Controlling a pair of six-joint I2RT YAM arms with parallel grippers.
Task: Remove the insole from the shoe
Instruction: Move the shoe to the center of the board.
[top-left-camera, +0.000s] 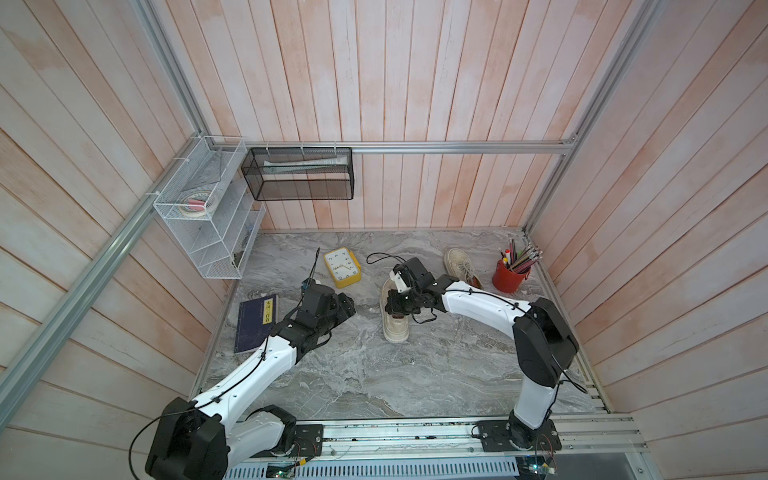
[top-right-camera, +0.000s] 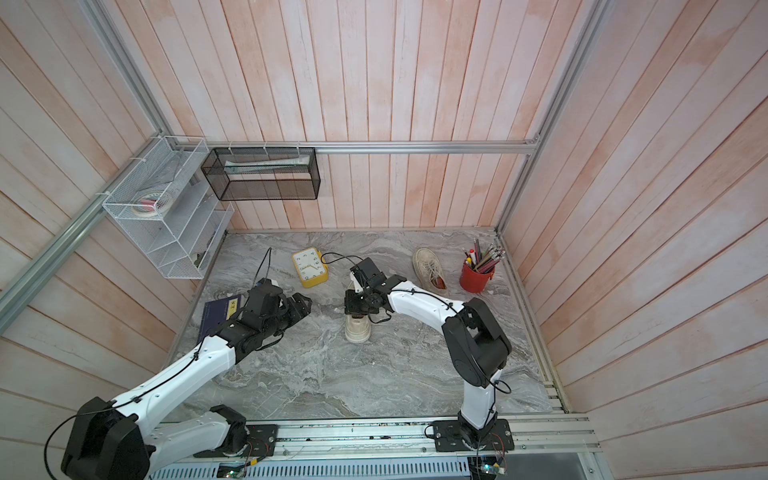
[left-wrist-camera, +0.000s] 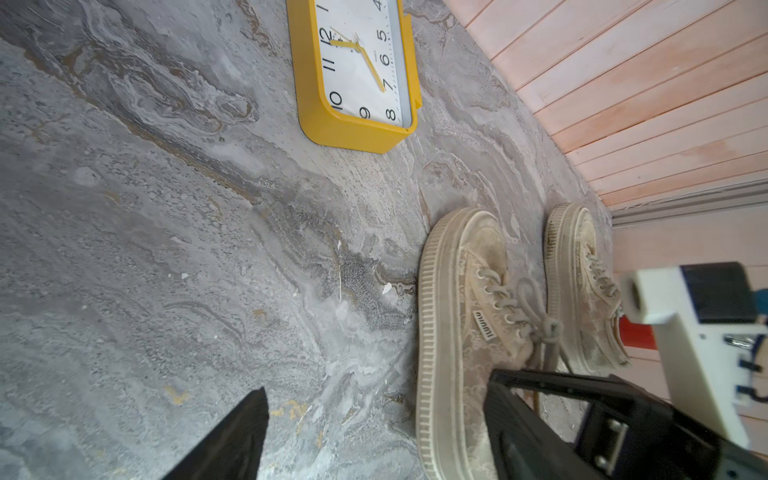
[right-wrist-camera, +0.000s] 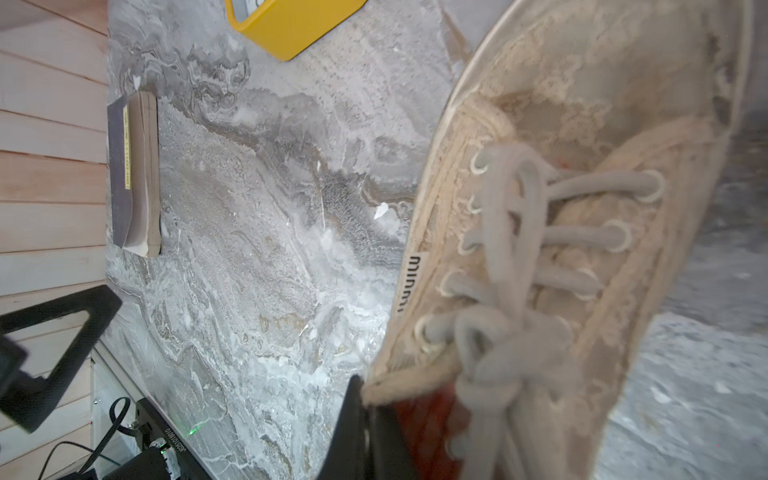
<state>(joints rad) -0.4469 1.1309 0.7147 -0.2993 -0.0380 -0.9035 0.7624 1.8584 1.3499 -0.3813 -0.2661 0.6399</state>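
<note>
A worn beige lace-up shoe (top-left-camera: 395, 326) (top-right-camera: 358, 329) lies mid-table with its toe toward the back wall. My right gripper (top-left-camera: 398, 311) (right-wrist-camera: 368, 409) points down into the shoe's opening and is shut. Its tips sit at the collar rim beside the reddish-brown inside (right-wrist-camera: 424, 428). The insole cannot be told apart from the lining, and I cannot tell whether anything is pinched. My left gripper (top-left-camera: 347, 307) (left-wrist-camera: 378, 384) hovers open just left of the shoe (left-wrist-camera: 453, 332), with nothing between its fingers.
A second beige shoe (top-left-camera: 461, 266) lies at the back right, next to a red pencil cup (top-left-camera: 509, 276). A yellow clock (top-left-camera: 343, 267) lies behind the left gripper, and a dark book (top-left-camera: 255, 318) is at the left edge. Wire baskets (top-left-camera: 208, 208) hang on the left wall.
</note>
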